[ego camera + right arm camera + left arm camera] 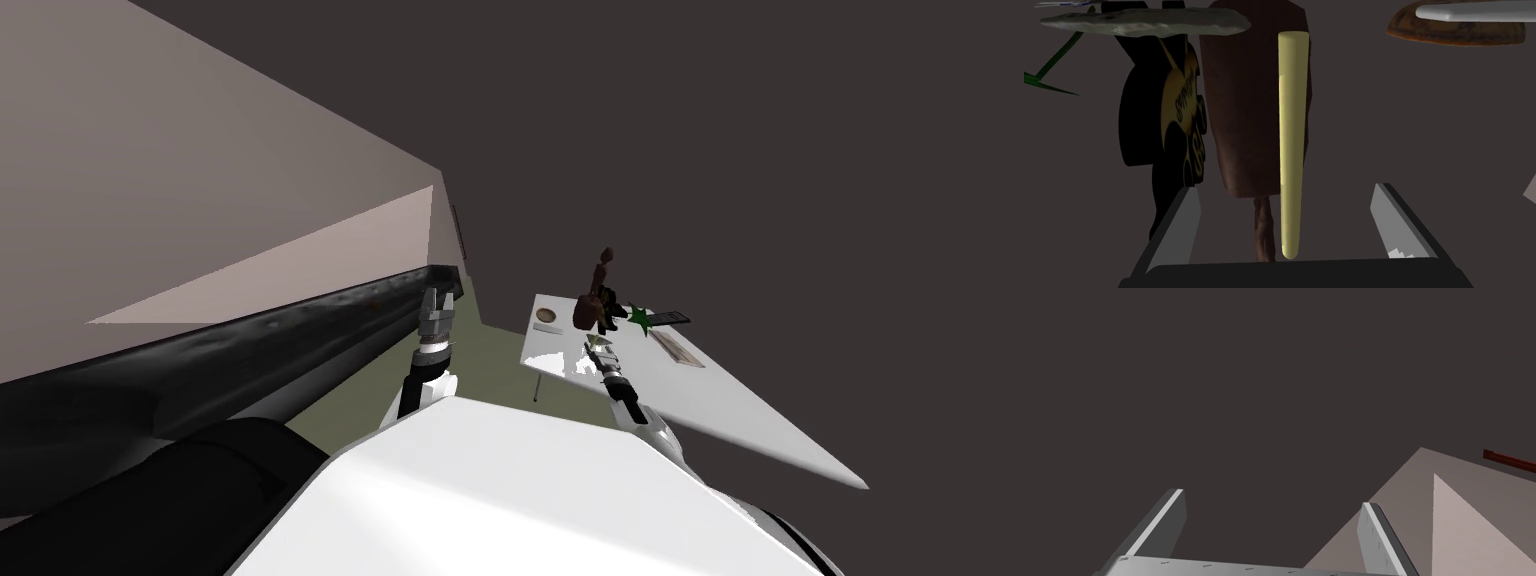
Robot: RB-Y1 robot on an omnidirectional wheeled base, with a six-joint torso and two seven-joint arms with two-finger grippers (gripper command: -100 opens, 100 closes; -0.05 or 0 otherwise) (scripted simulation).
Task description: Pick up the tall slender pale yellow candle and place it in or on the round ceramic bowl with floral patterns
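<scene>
Right pincer [1286, 190] open, candle [1291, 125] centred between its fingers with gaps both sides, brown block [1249, 100] behind it; left pincer [1272, 498] open, apart from the counter [700, 400] edge.

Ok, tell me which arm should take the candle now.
Right. The right gripper is open with the pale yellow candle between its fingers, ready to close. The left gripper is open too, but it hangs well off to the side of the white table.
</scene>
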